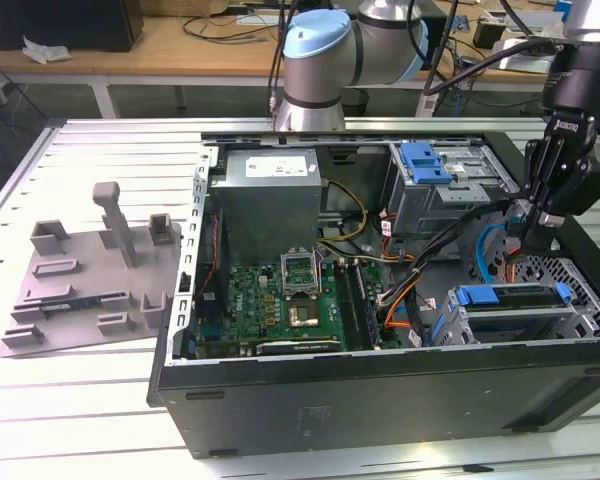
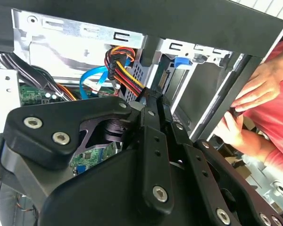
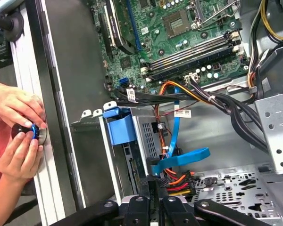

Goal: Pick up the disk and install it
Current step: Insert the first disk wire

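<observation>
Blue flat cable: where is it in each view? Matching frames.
Exterior view: the blue flat cable loops inside the case, beside the pincer, on the exterior view's right.
Second wrist view: it arcs just past the pincer, next to red-yellow wires.
First wrist view: it runs from the motherboard and folds near the pincer.
Shared landmark: the pincer.

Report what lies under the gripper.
Coloured power wires, a blue cable and the perforated case floor. The gripper covers whatever is directly beneath its tips.
</observation>
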Controlling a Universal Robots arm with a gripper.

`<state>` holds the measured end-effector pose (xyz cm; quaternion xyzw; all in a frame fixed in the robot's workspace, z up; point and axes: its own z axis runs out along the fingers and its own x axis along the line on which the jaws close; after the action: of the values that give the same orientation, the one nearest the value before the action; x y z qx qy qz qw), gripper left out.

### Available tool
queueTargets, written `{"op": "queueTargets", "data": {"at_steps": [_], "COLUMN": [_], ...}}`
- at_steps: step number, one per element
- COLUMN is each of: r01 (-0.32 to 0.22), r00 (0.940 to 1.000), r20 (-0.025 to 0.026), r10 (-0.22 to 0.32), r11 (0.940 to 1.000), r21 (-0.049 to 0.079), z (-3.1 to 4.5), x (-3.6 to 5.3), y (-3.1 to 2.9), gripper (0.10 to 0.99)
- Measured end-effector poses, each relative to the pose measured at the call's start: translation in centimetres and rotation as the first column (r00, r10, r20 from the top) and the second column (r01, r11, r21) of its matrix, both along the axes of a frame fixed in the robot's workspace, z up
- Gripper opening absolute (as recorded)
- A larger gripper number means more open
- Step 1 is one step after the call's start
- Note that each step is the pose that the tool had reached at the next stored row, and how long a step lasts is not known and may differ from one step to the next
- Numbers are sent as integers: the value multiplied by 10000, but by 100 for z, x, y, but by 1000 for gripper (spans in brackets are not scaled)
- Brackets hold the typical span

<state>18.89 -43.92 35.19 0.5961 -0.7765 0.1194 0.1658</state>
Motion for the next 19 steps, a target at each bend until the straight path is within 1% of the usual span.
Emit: {"op": "queueTargets", "data": {"at_steps": [3,4,6,8,9,10,13,14,15,16,17,19], "r01": [0,-2,-3,-5,-6,-8,-11,-12,-13,-14,-14,-17], "r00": [10000,9999,9999,9998,9997,9996,9995,9995,9994,9994,9994,9993], "r20": [75,108,155,221,242,271,314,328,335,346,351,367], "r10": [-1,-1,-2,-6,-7,-9,-15,-18,-20,-24,-27,-34], "r11": [9999,9998,9995,9989,9987,9982,9967,9958,9952,9940,9933,9903], "r21": [140,215,322,462,515,602,817,918,982,1093,1154,1388], "z": [16,22,30,42,44,47,48,49,48,49,49,49], "x": [-10,-15,-22,-32,-35,-39,-46,-49,-51,-53,-54,-56], "y": [-25,-37,-54,-78,-86,-100,-137,-157,-171,-198,-213,-272], "gripper": [169,169,169,169,169,169,169,169,169,169,169,169]}}
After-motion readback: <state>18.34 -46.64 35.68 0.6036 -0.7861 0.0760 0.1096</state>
